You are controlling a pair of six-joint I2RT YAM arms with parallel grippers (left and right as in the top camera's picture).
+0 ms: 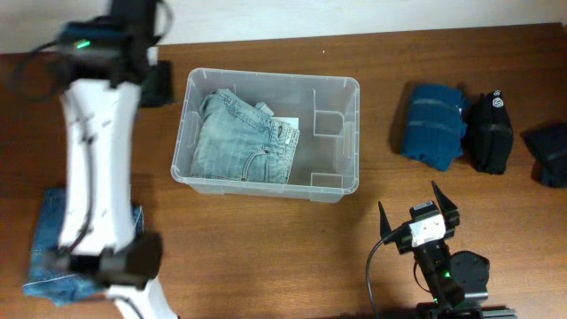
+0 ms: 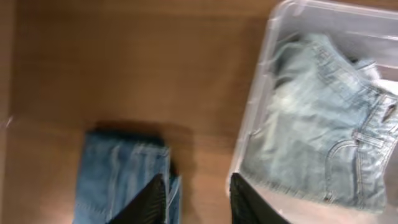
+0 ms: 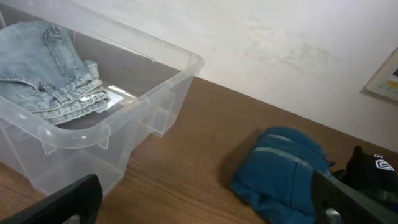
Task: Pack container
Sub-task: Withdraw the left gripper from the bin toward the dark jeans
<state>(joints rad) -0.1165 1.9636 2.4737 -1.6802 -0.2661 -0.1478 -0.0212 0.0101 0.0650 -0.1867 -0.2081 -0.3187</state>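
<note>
Left fingers (image 2: 198,202) and right fingers (image 1: 407,199) both are open, empty; 1 pair of jeans (image 1: 235,137) lies inside the container (image 1: 266,73).

Wears a white shell on the left arm (image 1: 93,159) with black joint housings (image 1: 133,261) and a green light (image 1: 82,42), and on the black right arm (image 1: 456,276) a white block (image 1: 428,229) behind the right gripper (image 1: 407,194), pointed black fingers (image 1: 384,220), a black cable (image 1: 370,270).

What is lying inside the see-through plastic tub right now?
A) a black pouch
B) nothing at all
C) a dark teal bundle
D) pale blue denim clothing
D: a pale denim garment lies in the container, while the teal bundle and the black pouch sit outside it on the table.
</note>
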